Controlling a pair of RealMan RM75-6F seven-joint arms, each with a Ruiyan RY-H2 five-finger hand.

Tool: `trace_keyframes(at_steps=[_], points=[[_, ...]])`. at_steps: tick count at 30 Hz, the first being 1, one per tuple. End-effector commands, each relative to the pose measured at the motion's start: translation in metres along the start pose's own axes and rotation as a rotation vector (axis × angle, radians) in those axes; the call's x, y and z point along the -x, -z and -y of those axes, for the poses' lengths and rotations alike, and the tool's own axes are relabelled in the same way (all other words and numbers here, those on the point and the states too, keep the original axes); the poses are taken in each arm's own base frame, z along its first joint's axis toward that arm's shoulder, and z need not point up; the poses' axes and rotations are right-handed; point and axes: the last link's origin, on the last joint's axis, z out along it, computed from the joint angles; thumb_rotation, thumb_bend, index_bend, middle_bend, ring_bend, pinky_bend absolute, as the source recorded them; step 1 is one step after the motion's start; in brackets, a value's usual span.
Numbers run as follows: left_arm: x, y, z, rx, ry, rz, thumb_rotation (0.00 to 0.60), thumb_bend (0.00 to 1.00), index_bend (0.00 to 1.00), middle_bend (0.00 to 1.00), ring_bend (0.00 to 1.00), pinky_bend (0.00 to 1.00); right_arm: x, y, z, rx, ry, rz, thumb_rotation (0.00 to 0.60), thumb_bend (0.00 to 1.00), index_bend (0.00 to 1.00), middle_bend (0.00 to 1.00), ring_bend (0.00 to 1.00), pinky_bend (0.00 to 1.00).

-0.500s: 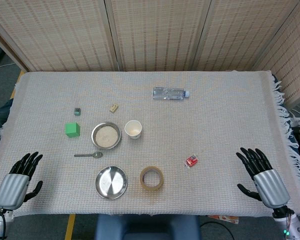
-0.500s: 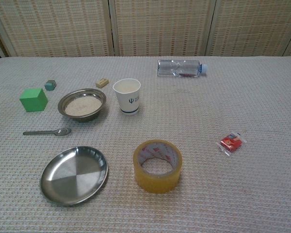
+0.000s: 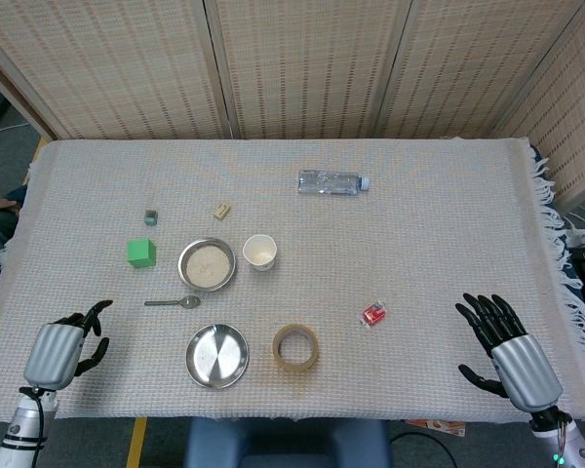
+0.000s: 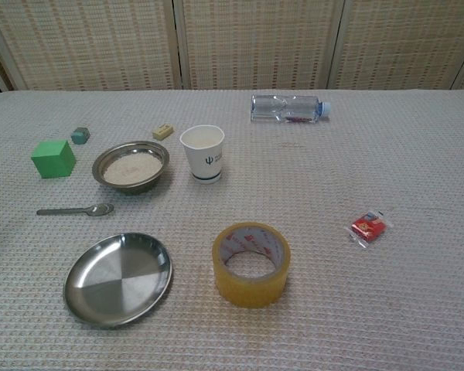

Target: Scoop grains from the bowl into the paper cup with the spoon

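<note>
- The left hand point(image 3: 63, 343) was seen at the table's near left edge, fingers loosely curled, nothing held.
- A metal spoon point(image 3: 174, 302) was laid flat, just below the bowl point(image 3: 208, 264) filled with pale grains.
- A white paper cup point(image 3: 259, 252) was stood upright beside the bowl.
- The right hand point(image 3: 507, 343) was spread open, empty.

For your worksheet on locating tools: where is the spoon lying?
The spoon lies on the table's left side, just in front of the grain bowl and behind the empty steel plate.
</note>
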Motion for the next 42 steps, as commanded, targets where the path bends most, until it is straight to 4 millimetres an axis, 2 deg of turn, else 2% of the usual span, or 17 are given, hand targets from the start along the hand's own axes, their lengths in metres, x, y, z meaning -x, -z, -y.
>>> trace_keyframes(at_steps=[1,6,14,19,23,30,42], points=[[0.015,-0.025,-0.012,0.011,-0.052,0.086,0.600,0.40,0.43,1.00,1.00,1.00,0.001,0.001,0.001,0.000,-0.006,0.011,0.600,0.09,0.00,0.00,0.00,0.00],[0.030,-0.040,-0.030,-0.020,-0.082,0.109,0.600,0.40,0.46,1.00,1.00,1.00,0.002,0.003,0.000,0.016,-0.001,0.032,0.600,0.09,0.00,0.00,0.00,0.00],[0.052,-0.061,-0.045,-0.053,-0.114,0.116,0.600,0.40,0.35,1.00,1.00,1.00,0.001,0.003,0.000,0.035,-0.008,0.051,0.600,0.09,0.00,0.00,0.00,0.00],[0.058,-0.073,-0.048,-0.078,-0.134,0.086,0.600,0.39,0.34,1.00,1.00,1.00,0.000,0.002,-0.001,0.046,-0.010,0.053,0.600,0.09,0.00,0.00,0.00,0.00],[0.065,-0.082,-0.048,-0.079,-0.196,0.078,0.600,0.39,0.37,1.00,1.00,1.00,0.000,0.002,-0.002,0.053,-0.006,0.060,0.600,0.09,0.00,0.00,0.00,0.00],[0.077,-0.091,-0.055,-0.072,-0.220,0.088,0.600,0.39,0.41,1.00,1.00,1.00,-0.001,0.002,-0.003,0.063,-0.006,0.067,0.600,0.09,0.00,0.00,0.00,0.00],[0.092,-0.102,-0.059,-0.085,-0.223,0.122,0.600,0.39,0.42,1.00,1.00,1.00,-0.002,0.003,-0.007,0.075,0.010,0.109,0.600,0.09,0.00,0.00,0.00,0.00]])
